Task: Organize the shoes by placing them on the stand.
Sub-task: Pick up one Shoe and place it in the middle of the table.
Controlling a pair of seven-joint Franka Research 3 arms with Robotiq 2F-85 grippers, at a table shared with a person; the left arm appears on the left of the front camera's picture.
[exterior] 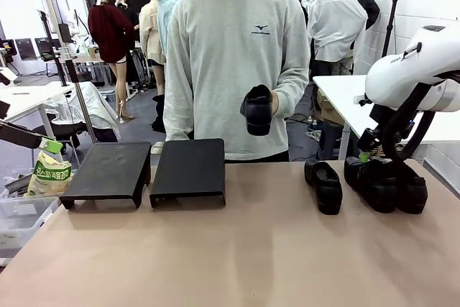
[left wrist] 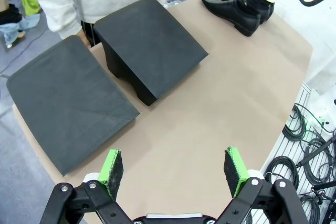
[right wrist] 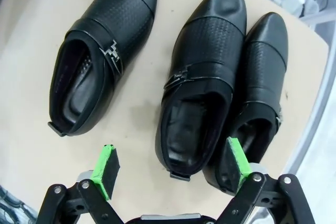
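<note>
Shoes (exterior: 327, 186): four glossy black slip-ons; three stand at the right end of the tabletop (exterior: 251, 249), one is in the person's hand (exterior: 276, 104).
Lone shoe (right wrist: 97, 61): set apart from the other two, with a bare strip of tabletop between.
Middle shoe (right wrist: 202, 77) and outer shoe (right wrist: 262, 87): touching side to side; the outer shoe lies close to the tabletop's right edge.
Held shoe (exterior: 257, 109): in the air beyond the far edge.
Right claw (right wrist: 170, 156): spread wide, gripping nothing; its pads straddle the middle shoe's heel.
Left claw (left wrist: 173, 167): spread wide, gripping nothing, over bare tabletop near the stands.
Stands (exterior: 108, 170): two black platforms side by side at the far left, a narrow gap between them.
Open room: a broad bare stretch between stands and shoes, and along the near edge.
</note>
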